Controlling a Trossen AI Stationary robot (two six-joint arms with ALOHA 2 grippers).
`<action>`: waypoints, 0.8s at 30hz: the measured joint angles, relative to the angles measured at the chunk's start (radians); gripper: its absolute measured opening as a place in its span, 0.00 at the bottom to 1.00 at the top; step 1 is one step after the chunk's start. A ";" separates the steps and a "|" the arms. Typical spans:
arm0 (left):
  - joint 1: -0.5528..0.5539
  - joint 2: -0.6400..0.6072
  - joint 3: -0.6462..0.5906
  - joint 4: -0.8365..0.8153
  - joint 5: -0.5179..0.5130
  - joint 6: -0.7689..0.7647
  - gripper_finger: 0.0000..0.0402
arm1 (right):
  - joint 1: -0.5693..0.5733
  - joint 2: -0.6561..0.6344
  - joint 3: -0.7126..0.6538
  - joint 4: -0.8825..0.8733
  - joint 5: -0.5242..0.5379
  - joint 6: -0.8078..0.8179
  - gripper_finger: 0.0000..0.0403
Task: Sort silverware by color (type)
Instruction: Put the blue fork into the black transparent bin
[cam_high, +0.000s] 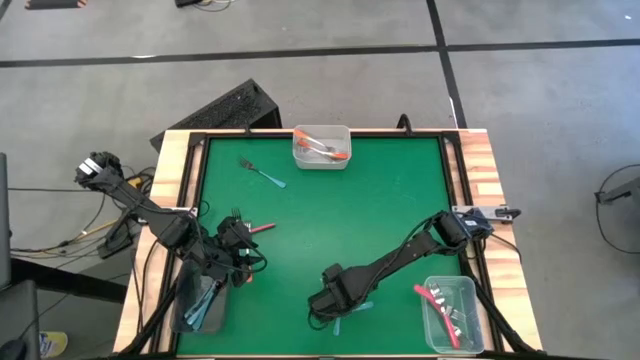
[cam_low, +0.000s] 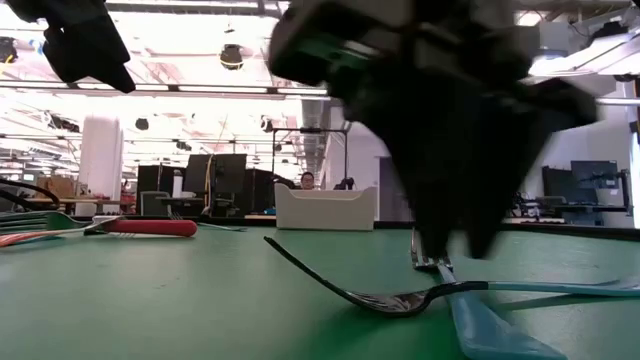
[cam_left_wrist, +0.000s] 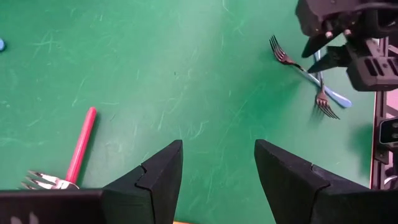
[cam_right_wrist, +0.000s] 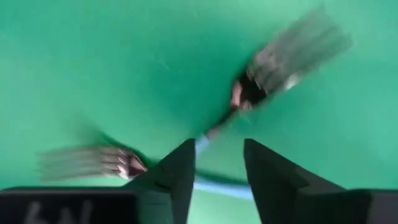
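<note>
We're looking at two light blue forks lying crossed on the green table, low in the high view just right of centre. The right gripper hangs directly over them; in its own wrist view its fingers stand a little apart with a blue handle showing in the gap between them, and we can't tell whether they touch it. In the low view one fork's tines rest on the mat under the dark gripper.

Further out, we see a red-pink fork lying alone at the left of the high view, just beside the left gripper, whose fingers are partly open and carry nothing. Another blue fork lies by itself toward the upper left of the mat.

Three clear bins sit at the edges: the top bin holds orange forks, the lower-right bin holds red-pink ones, and the lower-left bin holds blue ones. Beyond the table, the low view shows a person in the distance.
</note>
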 joint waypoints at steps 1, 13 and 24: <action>0.000 0.000 0.000 0.000 -0.001 0.000 0.47 | 0.005 0.000 0.000 -0.009 -0.015 0.012 0.44; 0.000 0.000 0.000 -0.010 -0.004 0.042 0.47 | 0.010 0.005 -0.034 -0.001 -0.065 0.070 0.57; -0.037 0.000 0.000 -0.076 0.007 0.024 0.47 | -0.003 0.000 -0.079 0.072 -0.099 0.121 0.55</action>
